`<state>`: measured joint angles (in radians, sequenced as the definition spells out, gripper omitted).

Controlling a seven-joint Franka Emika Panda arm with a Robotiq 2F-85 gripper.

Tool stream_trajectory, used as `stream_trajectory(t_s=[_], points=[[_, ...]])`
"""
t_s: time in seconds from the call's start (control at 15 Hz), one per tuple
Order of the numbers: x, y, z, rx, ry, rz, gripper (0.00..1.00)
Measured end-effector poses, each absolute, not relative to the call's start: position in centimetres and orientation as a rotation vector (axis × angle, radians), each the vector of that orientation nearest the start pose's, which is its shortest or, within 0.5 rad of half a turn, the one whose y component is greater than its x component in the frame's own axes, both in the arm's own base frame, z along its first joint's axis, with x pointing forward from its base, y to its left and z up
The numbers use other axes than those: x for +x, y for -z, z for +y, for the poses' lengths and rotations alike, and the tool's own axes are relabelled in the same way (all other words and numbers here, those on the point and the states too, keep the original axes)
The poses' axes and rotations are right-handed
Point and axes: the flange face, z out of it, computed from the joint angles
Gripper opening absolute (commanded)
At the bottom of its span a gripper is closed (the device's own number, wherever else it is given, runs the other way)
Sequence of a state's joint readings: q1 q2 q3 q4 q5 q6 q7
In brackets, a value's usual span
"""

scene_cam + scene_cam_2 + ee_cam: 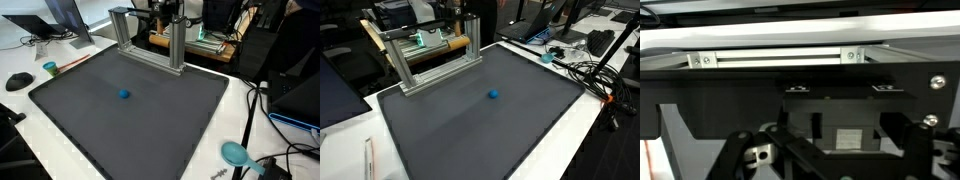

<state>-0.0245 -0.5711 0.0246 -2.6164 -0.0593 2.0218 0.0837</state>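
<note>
**Gripper at aluminium frame, empty**

Blue ball lies mid-mat, well in front of the aluminium frame. Gripper hovers just behind the frame's top rail, which runs crosswise before it. Jaws spread wide, holding nothing.

Lab: laptops, cables, aluminium frame

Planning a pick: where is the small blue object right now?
In both exterior views the small blue object lies near the middle of the dark mat, apart from the metal frame.
</note>
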Motion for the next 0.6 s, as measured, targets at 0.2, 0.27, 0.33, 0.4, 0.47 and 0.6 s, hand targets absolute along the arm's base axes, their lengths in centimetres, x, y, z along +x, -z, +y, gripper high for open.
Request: stream_trajectory(t_s=[0.2, 0.27, 0.33, 0.4, 0.47, 0.6], points=[[36.31, -43.52, -0.44, -3.201, -0.019, 0.103, 0.39], [36.29, -43.58, -0.23, -3.196, -0.016, 0.104, 0.33], [36.28, -43.65, 0.00, -3.192, -0.013, 0.106, 0.25], [36.29, -43.69, 0.17, -3.192, -0.010, 0.108, 0.22], [36.33, -43.75, 0.13, -3.192, -0.006, 0.114, 0.22], [36.34, -43.75, 0.15, -3.192, -0.003, 0.130, 0.22]])
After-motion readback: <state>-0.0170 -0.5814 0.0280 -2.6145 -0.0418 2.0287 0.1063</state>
